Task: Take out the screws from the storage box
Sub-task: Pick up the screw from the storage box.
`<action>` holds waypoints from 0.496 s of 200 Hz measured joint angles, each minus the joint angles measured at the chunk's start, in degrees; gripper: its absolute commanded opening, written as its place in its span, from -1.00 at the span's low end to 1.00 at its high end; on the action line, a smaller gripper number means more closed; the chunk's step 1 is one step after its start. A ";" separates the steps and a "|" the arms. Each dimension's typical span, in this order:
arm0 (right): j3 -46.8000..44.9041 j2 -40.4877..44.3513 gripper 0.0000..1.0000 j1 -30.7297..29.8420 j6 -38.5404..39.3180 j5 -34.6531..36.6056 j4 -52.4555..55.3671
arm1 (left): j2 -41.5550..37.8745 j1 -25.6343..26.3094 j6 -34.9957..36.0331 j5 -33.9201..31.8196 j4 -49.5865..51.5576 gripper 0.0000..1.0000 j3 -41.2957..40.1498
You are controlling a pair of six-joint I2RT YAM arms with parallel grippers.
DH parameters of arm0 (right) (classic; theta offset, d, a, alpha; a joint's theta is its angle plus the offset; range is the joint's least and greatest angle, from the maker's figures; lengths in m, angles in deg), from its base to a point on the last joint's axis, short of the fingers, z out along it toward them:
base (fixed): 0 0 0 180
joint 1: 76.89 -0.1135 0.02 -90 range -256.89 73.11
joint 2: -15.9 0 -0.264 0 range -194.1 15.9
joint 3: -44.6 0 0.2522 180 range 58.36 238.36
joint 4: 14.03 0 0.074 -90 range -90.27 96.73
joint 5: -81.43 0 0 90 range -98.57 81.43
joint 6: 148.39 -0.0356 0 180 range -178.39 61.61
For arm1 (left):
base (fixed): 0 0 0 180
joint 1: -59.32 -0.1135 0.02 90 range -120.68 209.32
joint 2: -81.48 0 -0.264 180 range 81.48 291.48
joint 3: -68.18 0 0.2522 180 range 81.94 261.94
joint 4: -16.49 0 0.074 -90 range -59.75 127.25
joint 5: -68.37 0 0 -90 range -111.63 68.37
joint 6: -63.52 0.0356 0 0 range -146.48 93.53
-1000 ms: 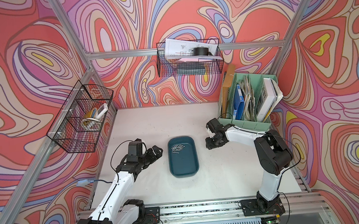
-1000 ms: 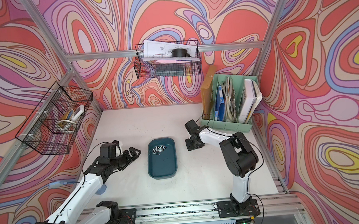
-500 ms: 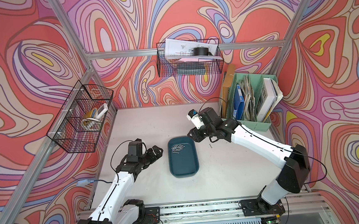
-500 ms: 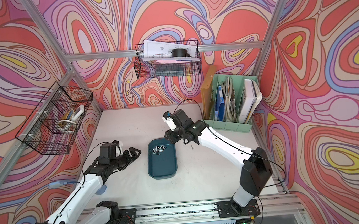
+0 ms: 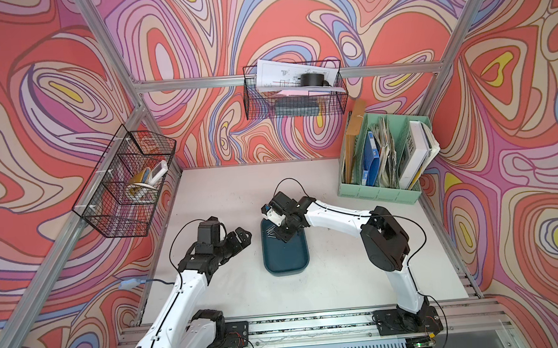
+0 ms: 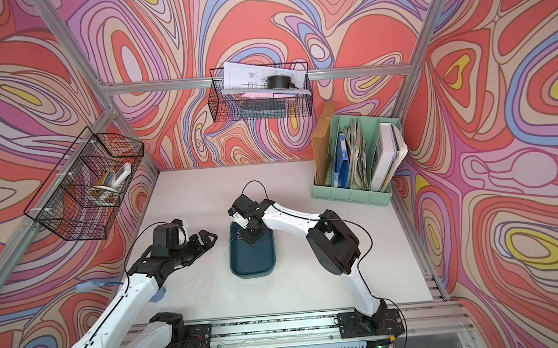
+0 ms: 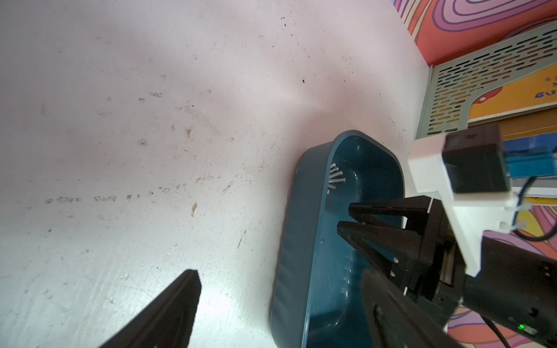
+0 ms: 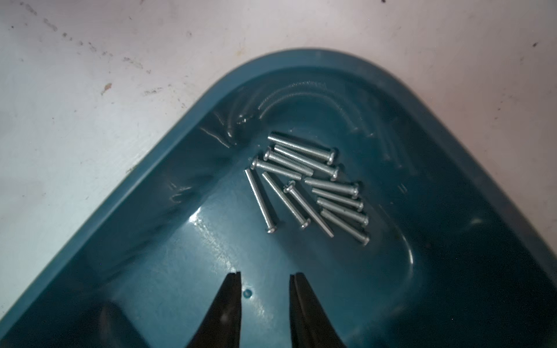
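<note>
To the near left of the storage box (image 5: pixel 287 258), the left gripper (image 5: pixel 241 238) hangs over the bare table (image 5: pixel 328 279) with its jaws wide and empty. Over the box floor the right gripper (image 8: pixel 265 274) points down, its jaws a narrow gap apart with nothing between them. Beyond its tips, at the box's far end, the screws (image 8: pixel 307 182) lie flat in a loose, partly overlapping cluster. They look light, stiff and apt to roll on slick plastic, so pinching one outlying shank mid-length seems safest.
</note>
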 measured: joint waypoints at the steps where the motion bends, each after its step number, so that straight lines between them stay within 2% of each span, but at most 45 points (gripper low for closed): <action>1: 0.02 0.00 -0.44 0.00 0.00 0.00 -0.02 | 0.00 0.00 0.00 0.00 0.02 0.78 0.00; 99: 2.56 -4.66 -0.45 0.15 0.09 0.04 -2.23 | 0.02 0.00 -0.02 -0.02 0.11 0.78 0.00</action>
